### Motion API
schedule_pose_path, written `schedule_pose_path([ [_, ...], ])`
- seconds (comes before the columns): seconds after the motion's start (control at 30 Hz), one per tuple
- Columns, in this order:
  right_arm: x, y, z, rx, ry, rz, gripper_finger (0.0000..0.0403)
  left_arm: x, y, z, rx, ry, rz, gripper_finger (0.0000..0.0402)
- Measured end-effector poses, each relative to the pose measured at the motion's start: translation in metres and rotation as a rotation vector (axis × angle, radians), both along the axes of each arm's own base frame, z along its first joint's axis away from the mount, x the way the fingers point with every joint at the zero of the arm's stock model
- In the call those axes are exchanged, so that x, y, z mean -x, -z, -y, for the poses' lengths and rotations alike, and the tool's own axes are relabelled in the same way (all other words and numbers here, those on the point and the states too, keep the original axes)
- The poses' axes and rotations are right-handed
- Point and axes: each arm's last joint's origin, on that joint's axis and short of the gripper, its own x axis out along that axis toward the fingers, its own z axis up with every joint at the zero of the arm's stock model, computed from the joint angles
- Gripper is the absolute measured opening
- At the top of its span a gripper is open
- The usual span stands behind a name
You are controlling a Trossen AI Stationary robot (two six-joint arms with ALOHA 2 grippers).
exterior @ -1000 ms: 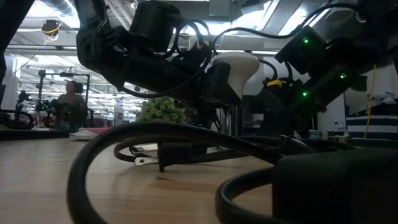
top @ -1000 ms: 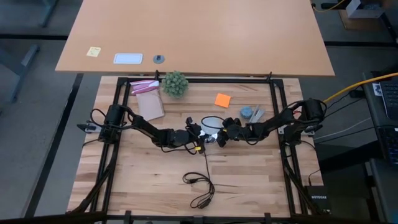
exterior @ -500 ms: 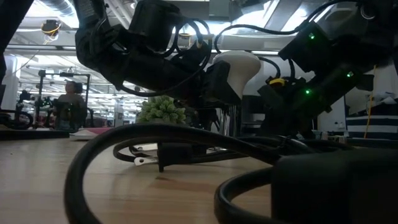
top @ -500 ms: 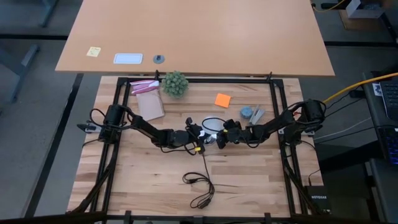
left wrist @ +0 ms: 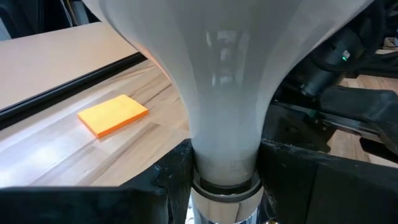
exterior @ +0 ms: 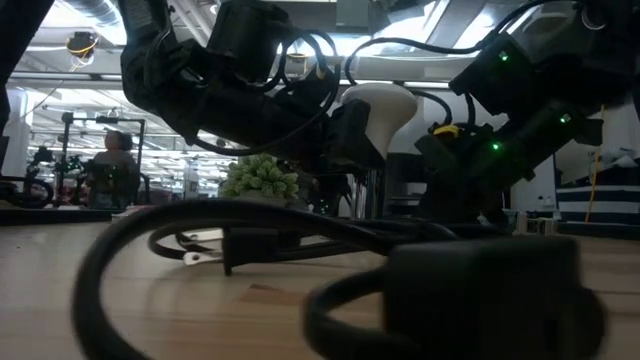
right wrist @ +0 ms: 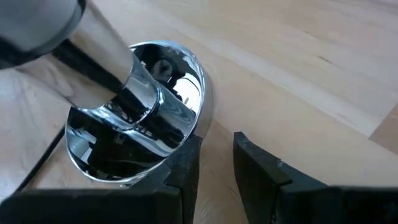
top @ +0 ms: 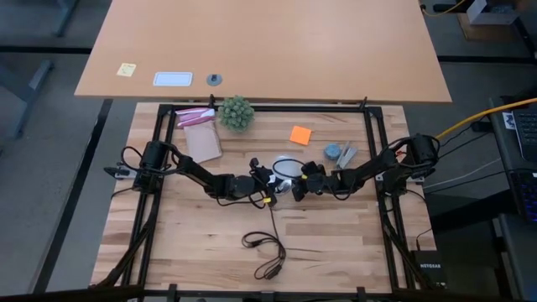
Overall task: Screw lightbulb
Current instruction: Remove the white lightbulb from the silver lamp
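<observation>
Two pincers meet at mid-table: the left gripper [left wrist: 225, 186] pinches the lightbulb [left wrist: 227, 81] by its narrow neck, dark fingers [left wrist: 168, 180] pressed to either side just above the silvery screw end, the smooth frosted white globe flaring out ahead of them. The right gripper [right wrist: 214, 165] is part open beside the rim of the socket [right wrist: 140, 118], a round, mirror-bright metal cup, one finger against its outer wall. The bulb's screw end sits tilted in the socket's mouth, with a flat orange notepad [left wrist: 113, 114] on the pale plank table [top: 336, 235] beyond the left gripper.
</observation>
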Motion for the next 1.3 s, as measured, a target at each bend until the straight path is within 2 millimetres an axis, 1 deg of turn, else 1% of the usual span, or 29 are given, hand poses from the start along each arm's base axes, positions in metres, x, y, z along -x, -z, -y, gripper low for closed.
schedule_pose_path([
  [0.2, 0.001, 0.000, 0.001, 0.069, 0.011, -0.013, 0.0102, 0.000, 0.000, 0.005, -0.002, 0.007, -0.001, 0.0153],
  [0.3, 0.000, -0.002, 0.005, 0.110, 0.036, -0.016, 0.0102, 0.001, 0.000, 0.007, -0.004, 0.010, -0.002, 0.0153],
  [0.43, -0.001, -0.009, 0.019, 0.142, 0.088, 0.007, 0.0102, 0.001, 0.000, 0.009, -0.004, 0.013, -0.003, 0.0153],
  [0.57, -0.001, -0.021, 0.032, 0.182, 0.117, 0.039, 0.0102, 0.001, 0.000, 0.009, -0.006, 0.006, -0.003, 0.0153],
  [0.67, 0.000, -0.029, 0.041, 0.222, 0.126, 0.048, 0.0102, 0.001, 0.000, 0.009, -0.004, 0.006, -0.001, 0.0153],
  [0.77, 0.000, -0.032, 0.048, 0.264, 0.120, 0.041, 0.0102, 0.001, 0.000, 0.009, -0.002, 0.005, 0.000, 0.0153],
  [0.93, 0.000, -0.031, 0.056, 0.245, -0.011, 0.012, 0.0101, 0.001, 0.000, 0.009, 0.006, 0.004, 0.004, 0.0153],
  [1.03, 0.002, -0.029, 0.058, 0.279, -0.103, -0.001, 0.0101, 0.001, 0.000, 0.009, 0.023, 0.000, 0.017, 0.0153],
  [1.17, 0.006, -0.028, 0.061, 0.296, -0.202, 0.066, 0.0101, 0.001, 0.000, 0.009, 0.022, 0.000, 0.016, 0.0153],
  [1.3, 0.017, -0.023, 0.065, 0.304, -0.242, 0.132, 0.0101, 0.001, 0.000, 0.009, 0.022, 0.000, 0.016, 0.0153],
])
